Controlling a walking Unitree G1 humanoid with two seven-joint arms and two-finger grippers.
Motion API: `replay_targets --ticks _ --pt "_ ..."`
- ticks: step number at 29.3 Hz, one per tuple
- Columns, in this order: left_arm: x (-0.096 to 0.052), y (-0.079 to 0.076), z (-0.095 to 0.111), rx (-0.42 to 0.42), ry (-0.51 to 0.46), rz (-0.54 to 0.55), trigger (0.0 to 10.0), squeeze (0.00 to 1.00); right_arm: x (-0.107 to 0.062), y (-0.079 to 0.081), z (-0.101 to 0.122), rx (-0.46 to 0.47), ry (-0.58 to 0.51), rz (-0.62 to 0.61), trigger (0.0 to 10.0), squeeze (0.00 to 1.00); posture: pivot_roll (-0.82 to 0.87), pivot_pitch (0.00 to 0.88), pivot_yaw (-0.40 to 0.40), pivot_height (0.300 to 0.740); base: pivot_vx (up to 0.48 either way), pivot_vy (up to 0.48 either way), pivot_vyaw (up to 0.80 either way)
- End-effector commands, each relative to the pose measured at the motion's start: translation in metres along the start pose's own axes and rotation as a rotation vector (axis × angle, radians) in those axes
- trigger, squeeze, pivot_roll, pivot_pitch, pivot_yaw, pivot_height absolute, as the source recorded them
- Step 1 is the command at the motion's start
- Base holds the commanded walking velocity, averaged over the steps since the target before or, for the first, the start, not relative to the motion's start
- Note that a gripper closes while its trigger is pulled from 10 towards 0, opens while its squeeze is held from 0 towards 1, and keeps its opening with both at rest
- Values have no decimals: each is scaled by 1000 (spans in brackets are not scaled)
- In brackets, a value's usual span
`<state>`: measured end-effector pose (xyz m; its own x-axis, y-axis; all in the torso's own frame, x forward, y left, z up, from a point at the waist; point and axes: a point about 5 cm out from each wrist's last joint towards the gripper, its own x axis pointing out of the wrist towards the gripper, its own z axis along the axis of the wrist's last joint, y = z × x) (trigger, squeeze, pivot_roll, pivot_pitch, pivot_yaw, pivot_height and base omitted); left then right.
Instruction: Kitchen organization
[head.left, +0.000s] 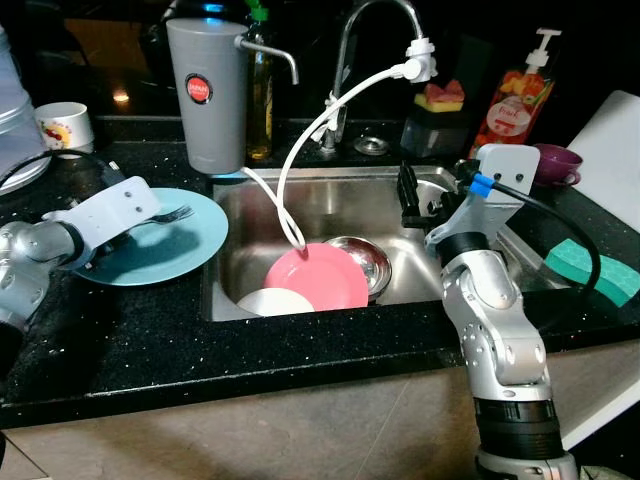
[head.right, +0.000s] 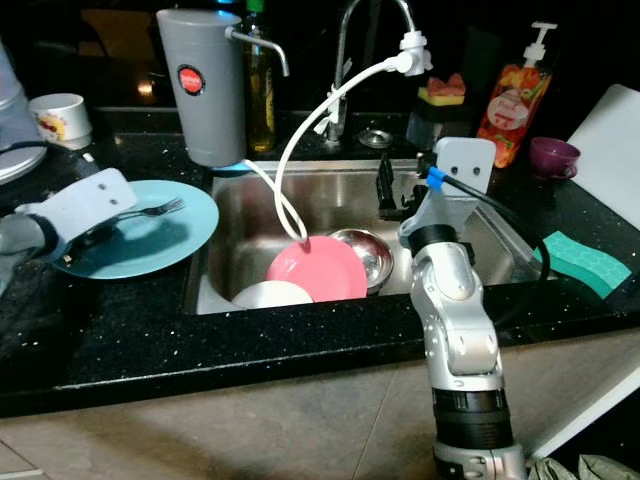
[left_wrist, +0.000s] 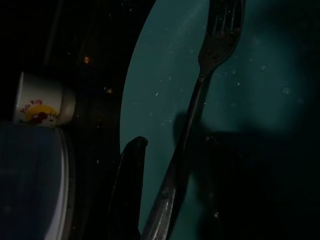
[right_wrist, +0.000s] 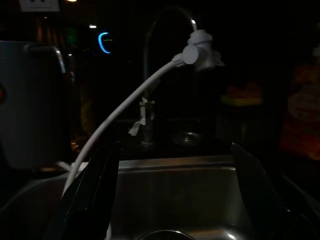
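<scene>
At the left of the frame, on the speckled black stone tabletop (head.left: 130, 340), a round, glossy teal plate (head.left: 170, 255) is being shown with a slim metal fork (left_wrist: 200, 95) lying across it. The left gripper (left_wrist: 172, 192) is being held low over the plate's near edge, its fingers parted on either side of the fork's handle without closing on it. In the centre, a rectangular brushed-steel sink (head.left: 330, 200) is holding a pink plate (head.left: 320, 277), a white dish (head.left: 272, 301) and a shiny steel bowl (head.left: 365, 258). The right gripper (right_wrist: 172, 200) is being held above the sink, its fingers spread wide and empty.
</scene>
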<state>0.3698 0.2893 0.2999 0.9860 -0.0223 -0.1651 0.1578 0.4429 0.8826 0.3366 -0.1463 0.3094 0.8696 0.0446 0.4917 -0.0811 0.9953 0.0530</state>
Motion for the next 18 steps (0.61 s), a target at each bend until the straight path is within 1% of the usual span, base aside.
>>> replay_targets --ticks 1,2,3,4,5,6,7,8,9,10,11,12,13,14,15,18 --pt "6 -12 -6 30 33 -51 10000 0 0 -1 5 4 -16 -8 10000 0 131 209 -75 740 0 0 0" --pt "7 -13 -6 41 36 -57 10000 0 0 -1 5 4 -17 -9 10000 0 130 211 -75 740 0 0 0" --pt "11 -12 -7 82 54 -54 9608 0 -1 -1 6 6 -16 -11 10000 0 130 226 -74 740 0 0 0" --pt "11 -12 -7 82 54 -54 9608 0 -1 -1 6 6 -16 -11 10000 0 130 226 -74 740 0 0 0" --pt "13 -12 -9 119 70 -47 8549 0 -1 -1 6 7 -15 -12 10000 0 130 232 -73 740 0 0 0" --pt "13 -11 -10 132 75 -44 8549 0 -2 -1 6 7 -14 -12 10000 0 130 233 -73 740 0 0 0" --pt "13 -12 -12 169 86 -40 7686 0 -2 -1 5 7 -13 -13 10000 0 130 236 -72 740 0 0 0" --pt "13 -12 -12 169 86 -40 7686 0 -2 -1 5 7 -13 -13 10000 0 130 236 -72 740 0 0 0" --pt "14 -13 -13 195 93 -38 7686 0 -2 -1 5 8 -12 -13 10000 0 130 236 -72 740 0 0 0" --pt "15 -13 -16 225 110 -32 4275 0 -2 -1 5 8 -10 -14 10000 0 130 238 -71 740 0 0 0" --pt "15 -15 -19 250 123 -27 3490 0 -2 -2 5 9 -9 -15 10000 0 129 241 -72 740 0 0 0" --pt "16 -17 -23 283 138 -28 1686 0 -3 -1 4 10 -7 -16 10000 0 125 244 -74 740 0 0 0" --pt "16 -17 -23 283 138 -28 1686 0 -3 -1 4 10 -7 -16 10000 0 125 244 -74 740 0 0 0" --pt "16 -18 -24 297 143 -28 1020 0 -3 -1 4 10 -6 -16 10000 0 125 244 -74 740 0 0 0" --pt "17 -20 -26 307 150 -30 0 0 -3 -2 4 10 -6 -16 10000 0 122 246 -77 740 0 0 0" --pt "18 -23 -30 332 160 -31 0 0 -3 -2 5 9 -4 -15 10000 0 119 247 -79 740 0 0 0"
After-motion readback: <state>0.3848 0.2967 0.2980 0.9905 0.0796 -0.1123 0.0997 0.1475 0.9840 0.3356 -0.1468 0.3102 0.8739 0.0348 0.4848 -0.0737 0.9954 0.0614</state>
